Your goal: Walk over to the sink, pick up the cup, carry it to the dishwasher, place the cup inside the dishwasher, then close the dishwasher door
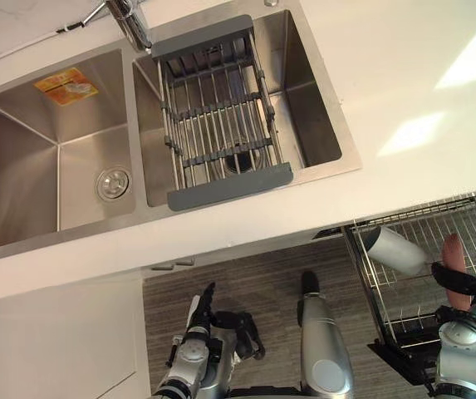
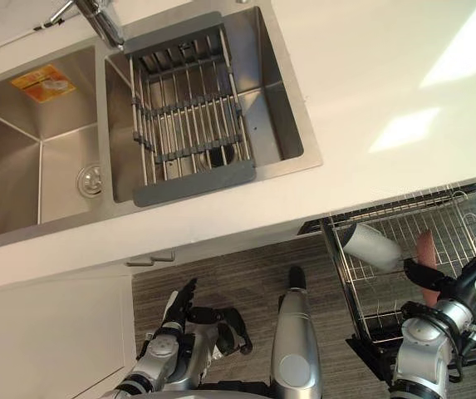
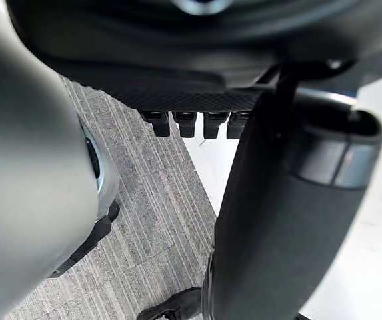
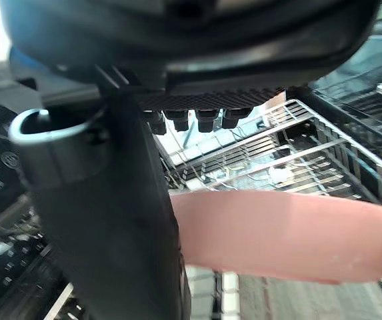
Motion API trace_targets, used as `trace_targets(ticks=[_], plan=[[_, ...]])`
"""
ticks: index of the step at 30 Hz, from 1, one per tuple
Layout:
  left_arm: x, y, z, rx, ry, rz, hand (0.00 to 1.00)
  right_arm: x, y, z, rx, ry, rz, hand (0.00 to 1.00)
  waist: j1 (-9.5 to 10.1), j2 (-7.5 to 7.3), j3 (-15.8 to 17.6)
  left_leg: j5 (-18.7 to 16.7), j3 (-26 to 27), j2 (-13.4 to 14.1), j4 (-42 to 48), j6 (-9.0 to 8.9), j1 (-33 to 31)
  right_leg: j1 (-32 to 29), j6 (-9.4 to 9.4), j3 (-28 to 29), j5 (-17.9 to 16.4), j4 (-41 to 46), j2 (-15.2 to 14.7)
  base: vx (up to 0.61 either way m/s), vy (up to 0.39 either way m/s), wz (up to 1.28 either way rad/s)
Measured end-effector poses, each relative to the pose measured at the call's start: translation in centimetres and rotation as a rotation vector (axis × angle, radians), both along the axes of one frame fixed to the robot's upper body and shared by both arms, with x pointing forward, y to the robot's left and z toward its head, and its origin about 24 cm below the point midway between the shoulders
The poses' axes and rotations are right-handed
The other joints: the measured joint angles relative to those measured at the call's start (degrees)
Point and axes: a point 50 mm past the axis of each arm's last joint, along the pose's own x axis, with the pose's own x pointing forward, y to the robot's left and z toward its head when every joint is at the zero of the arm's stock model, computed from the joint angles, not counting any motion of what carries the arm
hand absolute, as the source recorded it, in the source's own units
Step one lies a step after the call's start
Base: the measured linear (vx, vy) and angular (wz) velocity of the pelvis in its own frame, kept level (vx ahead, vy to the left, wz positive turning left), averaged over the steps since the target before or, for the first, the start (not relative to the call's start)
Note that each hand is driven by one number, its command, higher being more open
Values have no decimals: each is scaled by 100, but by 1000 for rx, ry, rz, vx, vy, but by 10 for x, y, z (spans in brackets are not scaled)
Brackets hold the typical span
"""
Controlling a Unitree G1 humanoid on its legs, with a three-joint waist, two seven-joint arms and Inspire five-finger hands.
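The right hand (image 1: 468, 284) is open by a smooth pink plate, over the pulled-out wire dishwasher rack (image 1: 420, 224), just beside a white cylindrical cup (image 1: 394, 249) lying on its side. The left hand (image 1: 213, 320) hangs low over the grey floor (image 1: 254, 278), fingers relaxed.

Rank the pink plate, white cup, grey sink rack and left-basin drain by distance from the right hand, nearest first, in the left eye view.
1. pink plate, by the right hand at the dishwasher rack.
2. white cup, lying in that rack, leftward.
3. grey sink rack, across the right basin.
4. drain, in the left basin.
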Motion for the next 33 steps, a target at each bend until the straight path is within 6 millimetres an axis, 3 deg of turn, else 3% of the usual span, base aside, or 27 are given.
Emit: trace_targets(ticks=[4, 8, 21, 24, 33], plan=[[0, 0, 0, 1, 3, -2, 100, -3, -1, -17, 64, 72, 11, 100, -8, 2, -2, 10, 8, -23, -40, 8, 52, 37, 14, 5, 9, -11, -13, 0, 0, 0], [-1, 0, -1, 2, 4, -2, 100, 0, 2, -21, 82, 94, 44, 100, -11, 2, -3, 20, 27, -28, -38, 1, 73, 56, 17, 28, 12, -17, -13, -8, -3, -1], [0, 0, 0, 14, 2, -14, 100, 25, 43, 11, 38, -76, 207, 100, -45, -19, 6, 56, 353, 0, -151, 6, 31, -59, 43, 302, 287, -365, 151, 7, 0, -13], [0, 1, 0, 15, 1, -9, 100, 23, 45, 18, 27, -106, 213, 100, -39, -71, 2, 52, 522, 18, -219, 11, 91, -61, 53, 447, 376, -496, 237, 37, 15, -31], [-4, 2, -3, 19, 28, -2, 100, 10, 50, 22, 7, -138, 219, 100, -82, -422, -129, 40, 974, 96, -340, 27, 420, 184, 59, 815, 660, -955, 508, 16, 8, -27]])
